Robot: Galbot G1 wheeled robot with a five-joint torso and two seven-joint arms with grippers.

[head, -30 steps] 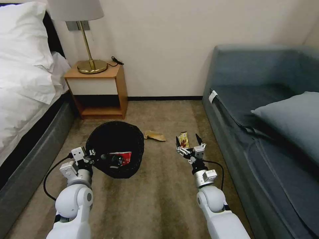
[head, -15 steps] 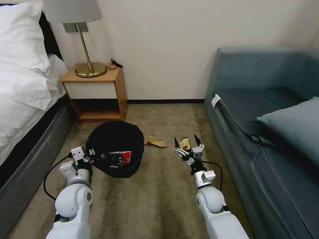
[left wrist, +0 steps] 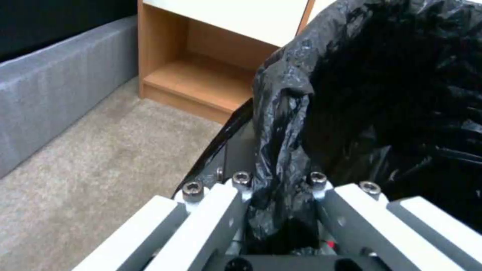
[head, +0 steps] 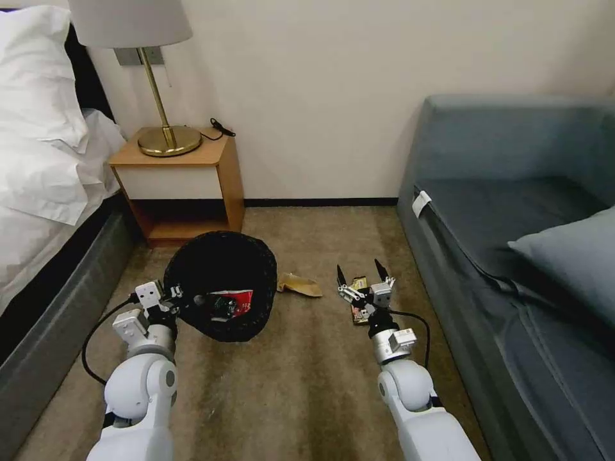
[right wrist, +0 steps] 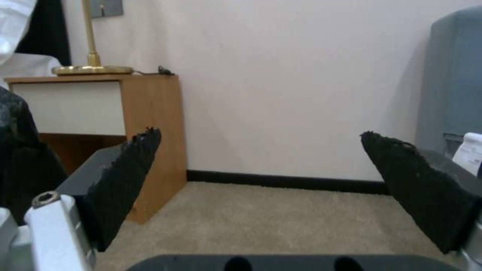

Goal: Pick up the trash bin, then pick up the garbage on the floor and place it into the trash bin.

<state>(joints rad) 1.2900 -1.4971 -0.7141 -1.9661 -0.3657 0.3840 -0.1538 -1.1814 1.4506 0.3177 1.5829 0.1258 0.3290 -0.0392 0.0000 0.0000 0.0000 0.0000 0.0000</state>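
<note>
The trash bin, lined with a crinkled black bag, tips its mouth toward me left of centre. My left gripper is shut on its near rim; in the left wrist view the fingers pinch the black bag. A red-and-white wrapper lies inside the bin. On the floor, a tan paper scrap lies just right of the bin. My right gripper stands open directly over a brown-gold snack wrapper, partly covering it. The right wrist view has its black pads spread wide above carpet.
A wooden nightstand with a brass lamp stands against the far wall. A bed runs along the left, a grey-blue sofa with a cushion along the right. Carpet lies between them.
The whole picture has shifted, so the camera moved. The snack wrapper, which showed between the right gripper's fingers, is now under the gripper's body. The left gripper still holds the bin.
</note>
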